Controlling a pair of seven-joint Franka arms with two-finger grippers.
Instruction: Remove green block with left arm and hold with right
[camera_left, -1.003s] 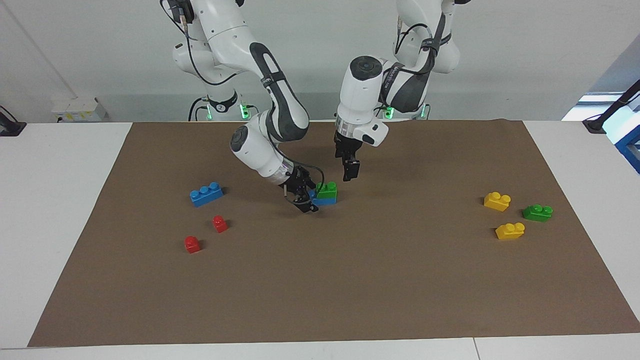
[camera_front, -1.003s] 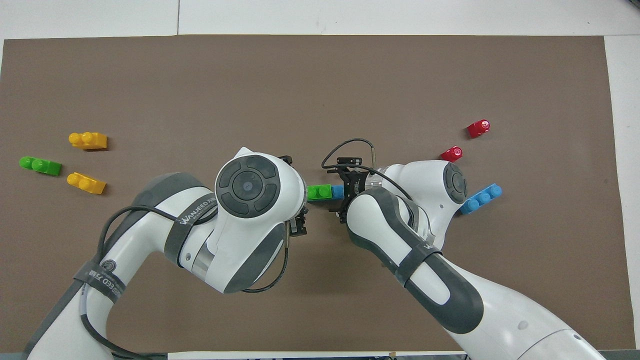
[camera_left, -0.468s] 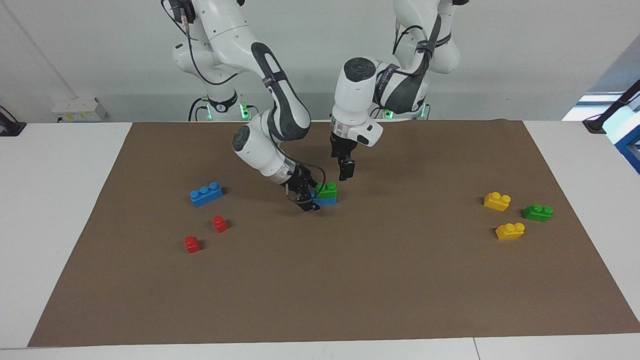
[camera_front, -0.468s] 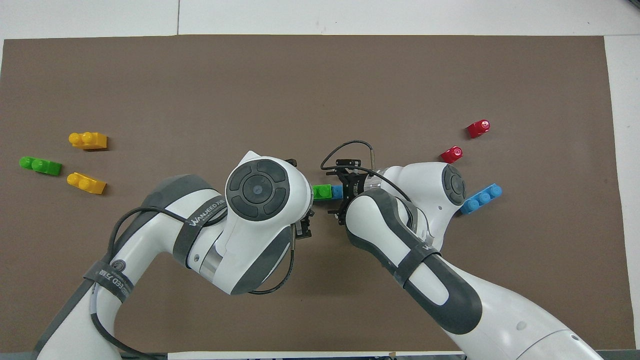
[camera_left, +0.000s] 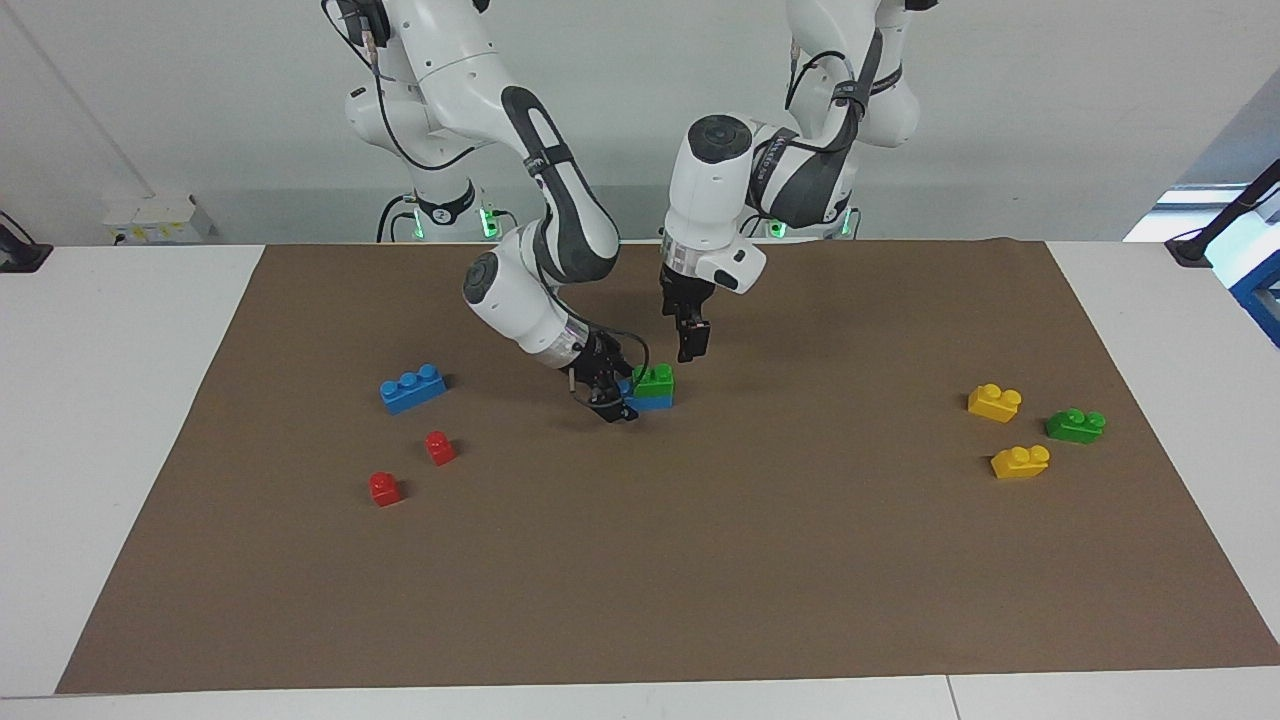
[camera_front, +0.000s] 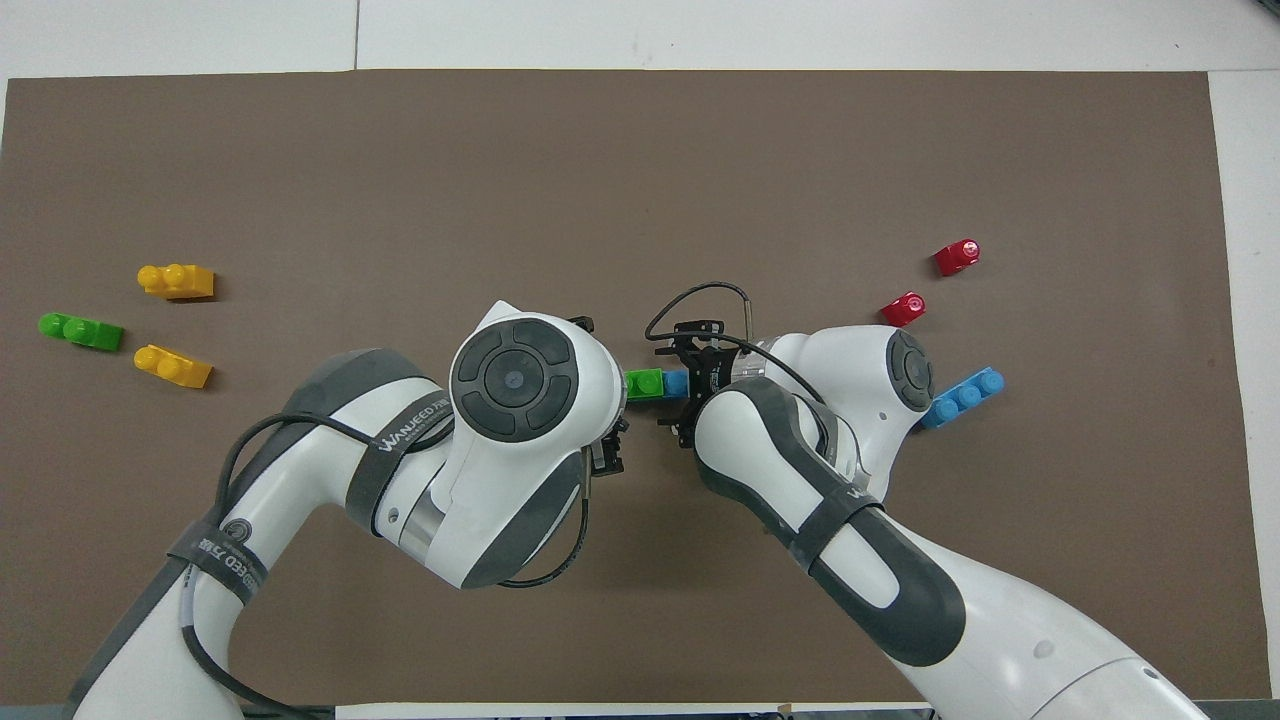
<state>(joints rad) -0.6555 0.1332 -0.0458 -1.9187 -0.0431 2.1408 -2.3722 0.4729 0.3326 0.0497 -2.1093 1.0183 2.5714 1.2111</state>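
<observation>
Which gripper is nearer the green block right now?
Right. The right gripper is down at the blue brick under the green block, right beside it. The left gripper hangs above the block, not touching.

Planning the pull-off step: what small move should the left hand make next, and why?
Probably bring the left hand over and down onto the green block. It hangs open, empty, just beside and above the block, which sits on a blue brick; the right hand is low at that brick's end, seemingly to steady it.
</observation>
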